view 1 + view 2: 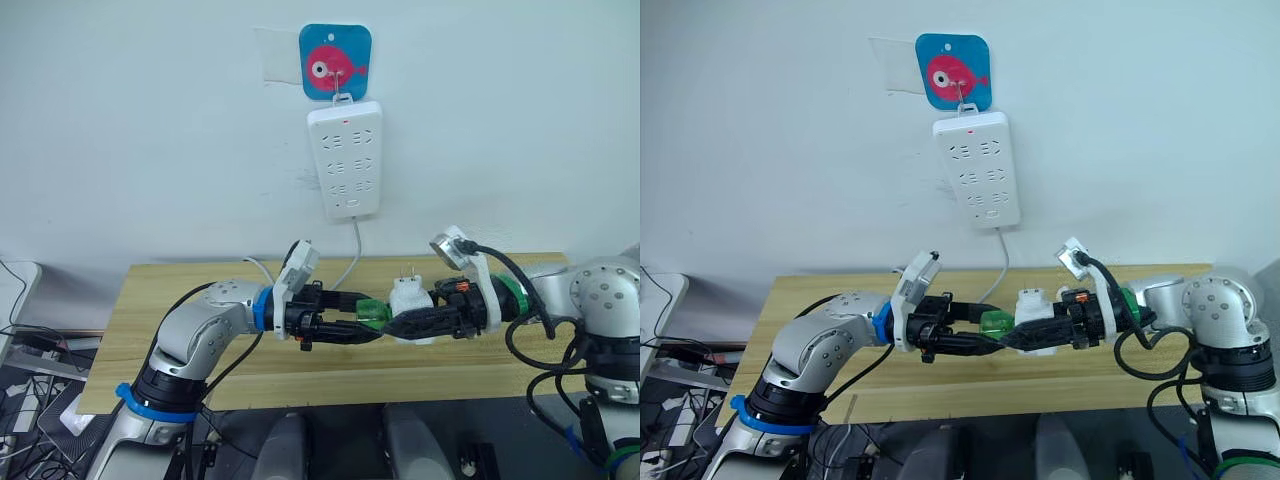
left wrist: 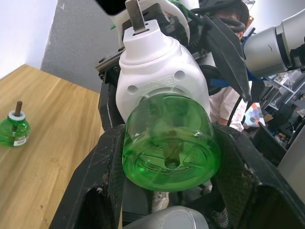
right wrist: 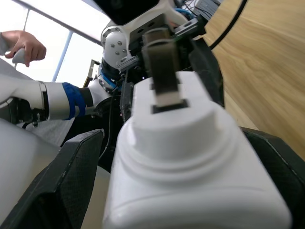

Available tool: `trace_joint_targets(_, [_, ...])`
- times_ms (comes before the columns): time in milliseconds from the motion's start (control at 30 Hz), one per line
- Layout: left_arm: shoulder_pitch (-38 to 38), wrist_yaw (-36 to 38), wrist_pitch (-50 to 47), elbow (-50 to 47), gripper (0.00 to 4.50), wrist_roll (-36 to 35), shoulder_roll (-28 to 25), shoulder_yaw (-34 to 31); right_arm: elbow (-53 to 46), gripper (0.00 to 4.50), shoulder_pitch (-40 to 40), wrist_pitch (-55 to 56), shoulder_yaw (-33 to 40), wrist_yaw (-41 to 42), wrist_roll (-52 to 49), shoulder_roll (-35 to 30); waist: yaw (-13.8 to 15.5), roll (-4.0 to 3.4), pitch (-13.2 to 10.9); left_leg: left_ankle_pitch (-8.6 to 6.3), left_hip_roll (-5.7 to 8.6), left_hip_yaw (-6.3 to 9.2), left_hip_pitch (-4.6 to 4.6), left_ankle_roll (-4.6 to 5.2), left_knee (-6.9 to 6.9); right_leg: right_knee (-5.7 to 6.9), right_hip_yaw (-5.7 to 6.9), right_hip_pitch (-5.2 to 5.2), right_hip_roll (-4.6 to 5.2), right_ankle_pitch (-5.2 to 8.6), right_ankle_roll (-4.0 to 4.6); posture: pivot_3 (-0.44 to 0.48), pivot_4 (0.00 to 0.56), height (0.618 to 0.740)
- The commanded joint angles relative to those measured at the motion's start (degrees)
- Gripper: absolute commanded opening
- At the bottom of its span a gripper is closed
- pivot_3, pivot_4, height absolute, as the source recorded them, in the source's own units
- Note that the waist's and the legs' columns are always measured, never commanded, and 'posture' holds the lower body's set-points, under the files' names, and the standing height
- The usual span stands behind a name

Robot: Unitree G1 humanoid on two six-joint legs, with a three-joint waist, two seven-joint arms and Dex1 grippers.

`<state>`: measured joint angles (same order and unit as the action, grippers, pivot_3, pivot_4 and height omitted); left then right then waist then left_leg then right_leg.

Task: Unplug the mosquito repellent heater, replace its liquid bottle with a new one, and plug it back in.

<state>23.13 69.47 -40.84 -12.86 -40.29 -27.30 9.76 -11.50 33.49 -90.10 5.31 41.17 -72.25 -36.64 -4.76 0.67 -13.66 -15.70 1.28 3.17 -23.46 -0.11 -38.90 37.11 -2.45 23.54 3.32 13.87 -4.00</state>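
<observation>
Above the middle of the wooden table (image 1: 300, 372), the white mosquito repellent heater (image 1: 410, 298) is held with its metal prongs (image 1: 407, 272) pointing up. My right gripper (image 1: 405, 316) is shut on the heater's body (image 3: 190, 162). A green liquid bottle (image 2: 167, 143) sits in the heater's underside, facing my left arm. My left gripper (image 1: 370, 316) is shut on this bottle, one black finger (image 2: 102, 167) on each side. A second green bottle (image 2: 13, 130) with a dark wick stands upright on the table, apart from both grippers.
A long white power strip (image 1: 345, 160) hangs on the wall from a blue fish hook (image 1: 335, 60), and its cable (image 1: 355, 250) drops onto the table. A person's hand (image 3: 24, 45) shows in the background of the right wrist view.
</observation>
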Motion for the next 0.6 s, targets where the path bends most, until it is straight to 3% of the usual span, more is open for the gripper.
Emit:
trace_joint_targets(33, [0.0, 0.4, 0.4, -2.0, 2.25, -1.5, 0.0, -0.7, 4.3, 4.49, 1.8, -1.1, 3.4, -3.6, -1.1, 1.9, -0.1, 0.0, 0.0, 0.0, 0.0, -0.01, 0.0, 0.0, 0.0, 0.0, -0.01, 0.0, -0.01, 0.0, 0.0, -0.126, 0.236, 0.74])
trace_joint_targets(200, [-0.2, 0.5, -0.5, -2.4, 2.25, -2.3, -0.4, -1.0, 14.7, 4.49, 3.8, -2.4, 6.8, -8.4, -3.7, 2.6, 0.0, 0.0, 0.0, 0.0, -0.01, -0.03, 0.0, 0.0, 0.0, 0.01, -0.02, 0.0, -0.02, 0.0, 0.0, -0.126, 0.236, 0.74])
trace_joint_targets(400, [-0.4, 0.0, -1.5, -2.2, 2.25, -3.3, -1.0, -1.9, 23.3, 4.49, 4.2, -2.4, 6.5, -9.2, -11.3, -4.4, 0.0, 0.01, 0.0, -0.01, 0.0, -0.07, -0.03, 0.01, 0.01, -0.04, -0.03, 0.0, -0.02, 0.0, 0.0, -0.124, 0.237, 0.74])
trace_joint_targets(500, [-0.4, -0.4, -1.7, -1.9, 2.25, -3.7, -1.0, -2.1, 25.3, 4.49, 3.6, -2.4, 8.5, -11.4, -10.8, -5.1, 0.0, 0.02, 0.0, -0.01, -0.02, -0.07, -0.03, 0.01, 0.01, -0.03, -0.04, -0.01, -0.04, 0.0, 0.0, -0.129, 0.235, 0.74])
trace_joint_targets(600, [-0.3, -0.3, -1.7, -1.8, 2.25, -3.9, -1.1, -2.1, 23.2, 4.49, 1.4, 3.1, 9.1, -13.2, -4.2, -4.1, -0.1, 0.02, 0.0, -0.01, -0.03, -0.09, -0.02, 0.02, 0.01, 0.01, -0.06, 0.0, -0.06, 0.0, 0.0, -0.131, 0.235, 0.74])
